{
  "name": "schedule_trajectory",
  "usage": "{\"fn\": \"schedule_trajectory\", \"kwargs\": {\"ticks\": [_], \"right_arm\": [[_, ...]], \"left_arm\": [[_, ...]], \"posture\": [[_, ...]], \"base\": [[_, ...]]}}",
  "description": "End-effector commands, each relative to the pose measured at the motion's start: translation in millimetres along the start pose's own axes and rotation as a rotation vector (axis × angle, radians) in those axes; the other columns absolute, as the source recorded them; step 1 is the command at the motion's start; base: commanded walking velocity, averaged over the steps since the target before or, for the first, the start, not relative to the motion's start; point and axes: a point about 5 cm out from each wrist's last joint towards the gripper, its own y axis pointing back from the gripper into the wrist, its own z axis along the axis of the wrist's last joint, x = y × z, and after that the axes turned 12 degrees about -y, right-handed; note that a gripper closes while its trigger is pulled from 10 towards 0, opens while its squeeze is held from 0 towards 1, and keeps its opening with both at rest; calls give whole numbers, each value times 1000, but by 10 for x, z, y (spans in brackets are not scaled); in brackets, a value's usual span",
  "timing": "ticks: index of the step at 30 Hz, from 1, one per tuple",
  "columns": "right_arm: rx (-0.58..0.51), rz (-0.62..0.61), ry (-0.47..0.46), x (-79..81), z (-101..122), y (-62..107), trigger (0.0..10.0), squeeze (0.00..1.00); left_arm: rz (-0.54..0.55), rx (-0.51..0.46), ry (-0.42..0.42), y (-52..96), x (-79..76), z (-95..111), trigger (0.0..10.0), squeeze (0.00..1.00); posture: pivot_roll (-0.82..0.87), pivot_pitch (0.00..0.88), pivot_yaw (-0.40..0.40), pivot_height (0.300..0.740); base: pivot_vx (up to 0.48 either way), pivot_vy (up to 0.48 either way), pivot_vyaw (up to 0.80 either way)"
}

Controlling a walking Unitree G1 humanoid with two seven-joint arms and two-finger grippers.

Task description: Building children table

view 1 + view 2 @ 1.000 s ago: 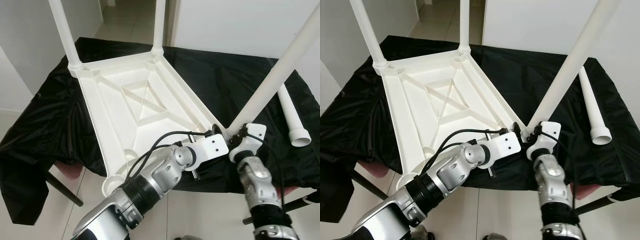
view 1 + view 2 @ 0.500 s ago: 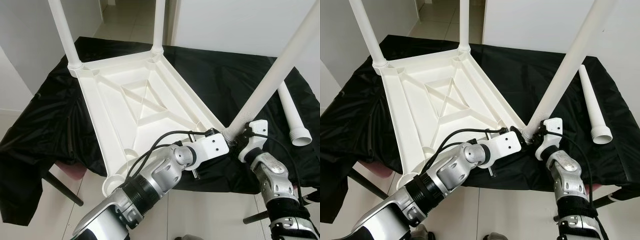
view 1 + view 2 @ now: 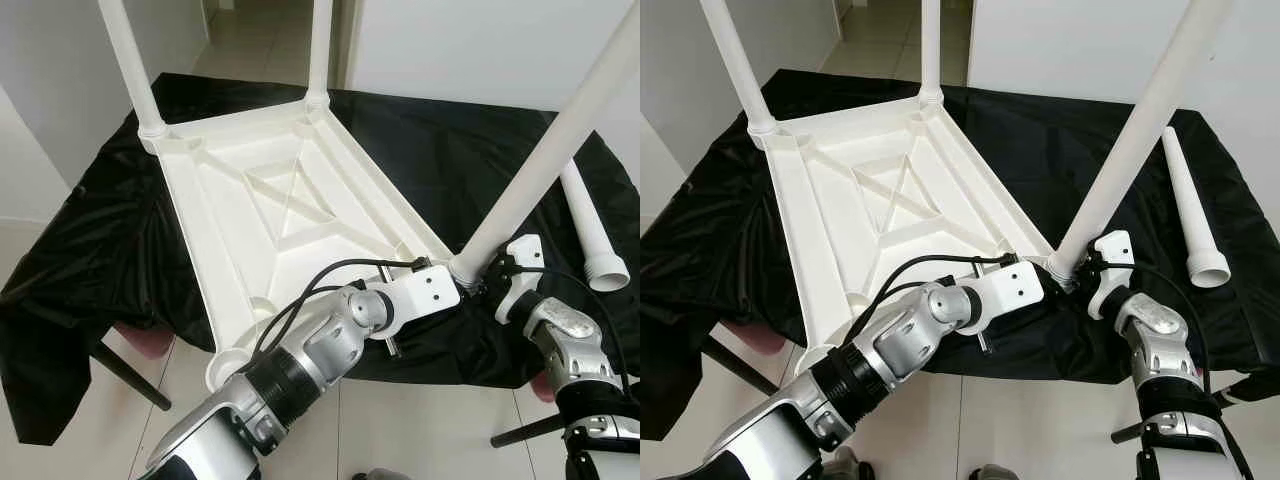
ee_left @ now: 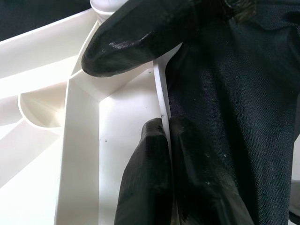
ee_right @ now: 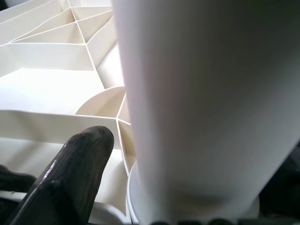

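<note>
Upside down on the black cloth (image 3: 110,240), the white plastic ribbed tabletop (image 3: 270,215) exposes its leg sockets. Left gripper (image 4: 161,136) pinches its rim to steady it; right gripper (image 3: 1092,275) is open at the white tubular leg (image 3: 1120,165) seated in the near corner.

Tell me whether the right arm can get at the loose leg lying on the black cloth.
Probably yes. The loose leg lies on the black cloth on the robot's right with nothing across it, but the right gripper sits at the base of the fitted leg and must leave it first.
</note>
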Motion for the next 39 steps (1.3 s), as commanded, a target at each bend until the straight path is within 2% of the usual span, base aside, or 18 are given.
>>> {"fn": "schedule_trajectory", "kwargs": {"ticks": [1, 9, 10, 11, 12, 13, 14, 15, 19, 26, 30, 31, 32, 33, 36, 39], "right_arm": [[77, 63, 7, 57, -118, -15, 10000, 0], [130, 76, 14, 24, -189, -1, 10000, 0], [147, 68, -5, 16, -220, 3, 9216, 0], [169, 63, -29, 16, -263, 11, 2078, 0], [169, 63, -29, 16, -263, 11, 2078, 0], [184, 62, -48, 17, -298, 19, 1451, 0], [184, 62, -48, 17, -298, 19, 1451, 0], [193, 60, -74, 20, -326, 27, 0, 0], [209, 50, -117, 13, -375, 54, 0, 0], [207, 30, -135, -2, -389, 64, 0, 0], [183, -49, -126, -41, -384, 47, 0, 0], [158, -124, -138, -75, -384, 33, 0, 0], [158, -124, -138, -75, -384, 33, 0, 0], [121, -238, -160, -96, -405, 2, 0, 0], [111, -262, -170, -91, -414, -9, 0, 0], [89, -277, -201, -14, -440, -61, 0, 0]], "left_arm": [[-55, -14, -41, -3, -33, 48, 10000, 0], [-56, -14, -40, 0, -29, 48, 10000, 0], [-55, -13, -39, -1, -28, 47, 10000, 0], [-54, -13, -39, 0, -25, 46, 10000, 0], [-54, -13, -39, 0, -25, 46, 10000, 0], [-53, -12, -39, 1, -23, 45, 10000, 0], [-53, -12, -39, 1, -23, 45, 10000, 0], [-53, -12, -38, 2, -22, 44, 10000, 0], [-56, -14, -40, 5, -31, 46, 10000, 0], [-60, -17, -43, 4, -38, 54, 10000, 0], [-61, -18, -42, 3, -39, 55, 10000, 0], [-61, -18, -41, 3, -41, 56, 10000, 0], [-61, -18, -41, 3, -41, 56, 10000, 0], [-60, -17, -38, 4, -43, 57, 10000, 0], [-60, -18, -37, 5, -44, 58, 10000, 0], [-58, -17, -36, 5, -47, 61, 10000, 0]], "posture": [[11, 35, 21, 740], [14, 36, 21, 740], [15, 36, 20, 740], [17, 37, 20, 740], [17, 37, 20, 740], [17, 36, 20, 740], [17, 36, 20, 740], [16, 37, 22, 740], [10, 38, 28, 740], [8, 41, 30, 740], [9, 42, 28, 740], [12, 43, 24, 740], [12, 43, 24, 740], [15, 44, 19, 740], [15, 44, 19, 740], [13, 44, 13, 740]], "base": [[0, 0, 0], [0, 0, 0], [0, 0, 0], [0, 0, 0], [0, 0, 0], [0, 0, 0], [0, 0, 0], [0, 0, 0], [0, 0, 0], [0, 0, 0], [0, 0, 0], [0, 0, 0], [0, 0, 0], [0, 0, 0], [0, 0, 0], [0, 0, 0]]}}
